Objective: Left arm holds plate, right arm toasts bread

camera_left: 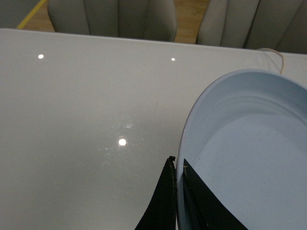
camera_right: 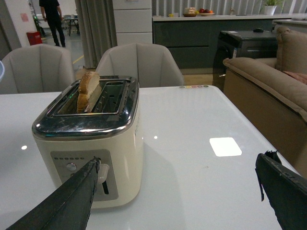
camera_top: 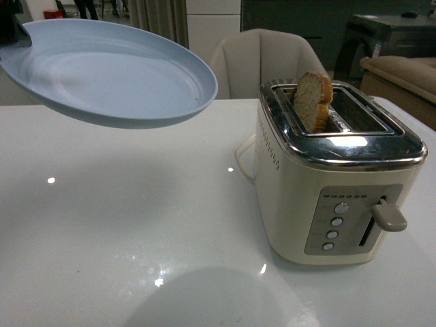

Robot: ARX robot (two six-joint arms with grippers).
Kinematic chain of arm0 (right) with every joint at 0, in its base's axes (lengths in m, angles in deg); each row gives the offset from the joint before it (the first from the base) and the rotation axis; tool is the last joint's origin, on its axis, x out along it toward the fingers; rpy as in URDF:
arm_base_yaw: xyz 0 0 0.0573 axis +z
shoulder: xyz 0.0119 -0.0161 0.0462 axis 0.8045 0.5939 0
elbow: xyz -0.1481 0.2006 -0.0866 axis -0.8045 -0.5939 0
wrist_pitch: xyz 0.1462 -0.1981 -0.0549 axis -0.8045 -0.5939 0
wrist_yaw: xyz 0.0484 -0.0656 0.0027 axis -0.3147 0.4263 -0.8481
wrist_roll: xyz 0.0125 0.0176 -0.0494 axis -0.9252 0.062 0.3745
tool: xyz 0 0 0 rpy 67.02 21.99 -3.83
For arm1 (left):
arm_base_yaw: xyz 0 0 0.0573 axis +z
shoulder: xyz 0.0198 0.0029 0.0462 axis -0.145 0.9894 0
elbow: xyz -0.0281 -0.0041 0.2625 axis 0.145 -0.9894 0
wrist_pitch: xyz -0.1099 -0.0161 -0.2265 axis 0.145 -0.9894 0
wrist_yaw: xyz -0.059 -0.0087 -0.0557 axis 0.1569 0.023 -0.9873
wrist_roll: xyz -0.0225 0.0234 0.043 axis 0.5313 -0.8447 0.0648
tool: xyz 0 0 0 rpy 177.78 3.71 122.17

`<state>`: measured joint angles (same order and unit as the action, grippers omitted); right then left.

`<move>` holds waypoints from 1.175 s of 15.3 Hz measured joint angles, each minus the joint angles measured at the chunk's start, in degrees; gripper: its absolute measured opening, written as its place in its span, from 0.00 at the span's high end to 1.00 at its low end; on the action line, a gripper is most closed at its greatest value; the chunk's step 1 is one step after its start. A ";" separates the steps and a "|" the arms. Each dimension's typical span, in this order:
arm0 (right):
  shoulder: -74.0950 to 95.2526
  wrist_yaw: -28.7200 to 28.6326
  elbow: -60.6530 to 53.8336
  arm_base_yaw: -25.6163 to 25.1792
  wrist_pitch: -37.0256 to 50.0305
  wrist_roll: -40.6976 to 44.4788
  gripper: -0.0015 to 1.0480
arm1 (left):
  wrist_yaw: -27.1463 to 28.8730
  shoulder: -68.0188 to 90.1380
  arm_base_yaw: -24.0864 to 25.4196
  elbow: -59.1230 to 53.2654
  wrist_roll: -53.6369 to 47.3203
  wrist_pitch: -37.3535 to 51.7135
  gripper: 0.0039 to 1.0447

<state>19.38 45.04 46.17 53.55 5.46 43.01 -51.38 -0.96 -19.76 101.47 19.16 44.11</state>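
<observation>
While the left end effector (camera_left: 178, 165) pinches the rim of the plate (camera_top: 102, 75) between its two dark jaws, we count the holding half of the task as done. The plate hangs in the air at the left, clear above the table (camera_top: 136, 238), tilted a little and with nothing on it. We see one plate only.

Moving right, we come to one cream toaster (camera_top: 293, 204) standing on the table, with two slots in its chrome top. One slice of bread (camera_top: 313, 101) stands upright in one slot, and a good part of it rises above the rim. The other slot is empty. On the front panel we count four round buttons (camera_top: 336, 221) and one lever (camera_top: 390, 216), which sits near the top of its track.

Furthest right, the right end effector (camera_right: 178, 165) hovers in front of the toaster with its jaws spread wide, gripping nothing. It does not show in the front view.

We judge the toasting half unfinished. The bread is in the slot, but we cannot tell from its colour whether it has been toasted. What is left, as we read it, is either pressing the lever down or lifting the slice across to the waiting plate.
</observation>
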 joint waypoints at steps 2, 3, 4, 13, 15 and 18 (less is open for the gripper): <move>0.00 0.00 0.00 0.00 0.00 0.02 0.06 | 0.07 0.87 1.05 0.00 0.02 0.63 0.98; 0.00 0.00 0.00 0.00 0.02 0.02 0.06 | 0.00 1.66 1.97 0.00 0.07 1.03 0.98; 0.00 0.00 0.00 0.00 0.00 0.00 0.06 | -0.04 2.25 2.56 -0.02 0.17 1.22 0.98; 0.00 0.00 0.00 0.00 0.00 0.02 0.06 | -2.67 19.21 9.62 -3.61 4.72 8.37 0.98; 0.00 0.00 0.00 0.00 0.00 0.00 0.06 | -2.01 22.40 11.19 -3.58 5.03 9.60 0.98; 0.00 0.00 0.00 0.00 0.00 0.02 0.06 | -1.99 24.90 11.52 -3.56 5.25 10.80 0.98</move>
<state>19.38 45.04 46.17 53.55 5.46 43.03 -53.37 23.93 -8.24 97.91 24.40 54.90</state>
